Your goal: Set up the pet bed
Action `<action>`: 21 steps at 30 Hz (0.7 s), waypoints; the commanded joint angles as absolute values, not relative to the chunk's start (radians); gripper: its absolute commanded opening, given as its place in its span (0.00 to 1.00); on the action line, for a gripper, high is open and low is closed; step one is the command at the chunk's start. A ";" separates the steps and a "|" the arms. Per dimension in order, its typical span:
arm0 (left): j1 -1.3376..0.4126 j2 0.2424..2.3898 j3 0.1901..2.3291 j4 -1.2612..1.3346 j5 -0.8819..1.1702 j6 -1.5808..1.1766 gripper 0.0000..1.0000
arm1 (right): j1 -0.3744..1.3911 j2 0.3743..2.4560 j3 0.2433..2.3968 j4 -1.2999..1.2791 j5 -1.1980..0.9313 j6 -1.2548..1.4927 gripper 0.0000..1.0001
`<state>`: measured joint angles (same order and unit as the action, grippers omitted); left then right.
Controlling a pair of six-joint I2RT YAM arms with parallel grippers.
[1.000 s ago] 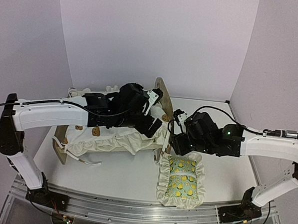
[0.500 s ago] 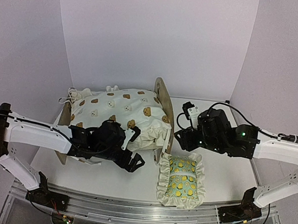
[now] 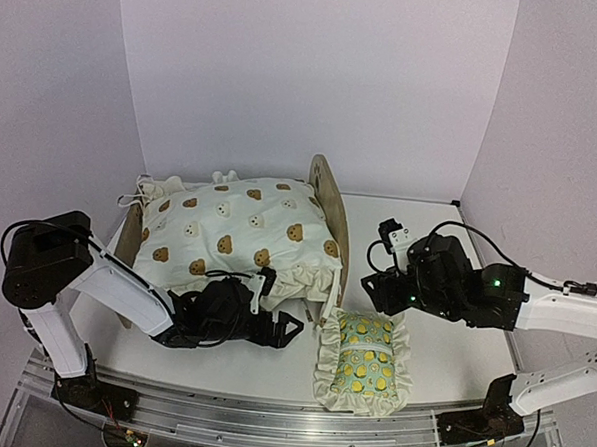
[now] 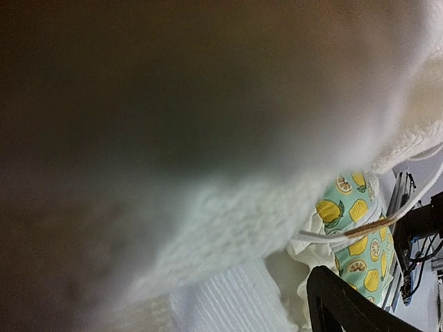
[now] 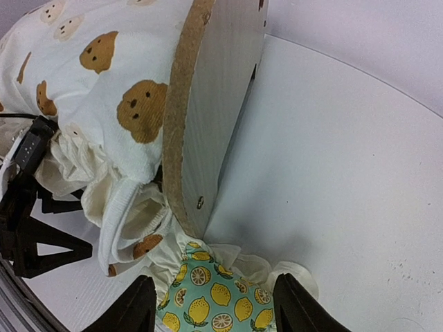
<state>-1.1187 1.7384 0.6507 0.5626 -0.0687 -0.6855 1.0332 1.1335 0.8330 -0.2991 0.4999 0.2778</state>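
Entry, largest first: we list the white table [image 3: 241,369] bearing the pet bed [image 3: 329,203] left of centre, its wooden headboard upright toward the middle. The cream bear-print cushion [image 3: 240,230] already lies in the frame and bulges over the near rail. Next comes the lemon-print pillow [image 3: 363,359], flat on the table just beside the headboard's near end and outside the bed, so we judge the cushion step done and the pillow left to place. Smallest, the left gripper [image 3: 285,329] sits low by the near rail, jaws spread and empty, and the right gripper [image 3: 377,291] hovers between headboard and pillow, fingers apart, grasping nothing
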 commanded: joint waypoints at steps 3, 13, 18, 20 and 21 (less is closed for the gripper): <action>-1.119 1.816 0.680 0.811 -0.132 -0.650 0.94 | 1.038 1.100 0.796 -0.284 0.462 0.307 0.58; -1.120 1.850 0.680 0.986 -0.180 -0.524 0.93 | 1.037 1.052 0.783 -0.284 0.424 0.307 0.57; -1.119 1.840 0.718 0.959 -0.206 -0.450 0.93 | 1.038 1.045 0.800 -0.284 0.402 0.290 0.57; -1.119 1.838 0.727 0.957 -0.212 -0.434 0.92 | 1.038 1.052 0.803 -0.283 0.383 0.289 0.57; -1.120 1.837 0.733 0.950 -0.216 -0.427 0.92 | 1.037 1.059 0.805 -0.282 0.371 0.290 0.57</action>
<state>-1.1354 1.8492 0.6716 0.8908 -0.1443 -0.5116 1.0332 1.0599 0.7803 -0.3001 0.4180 0.2936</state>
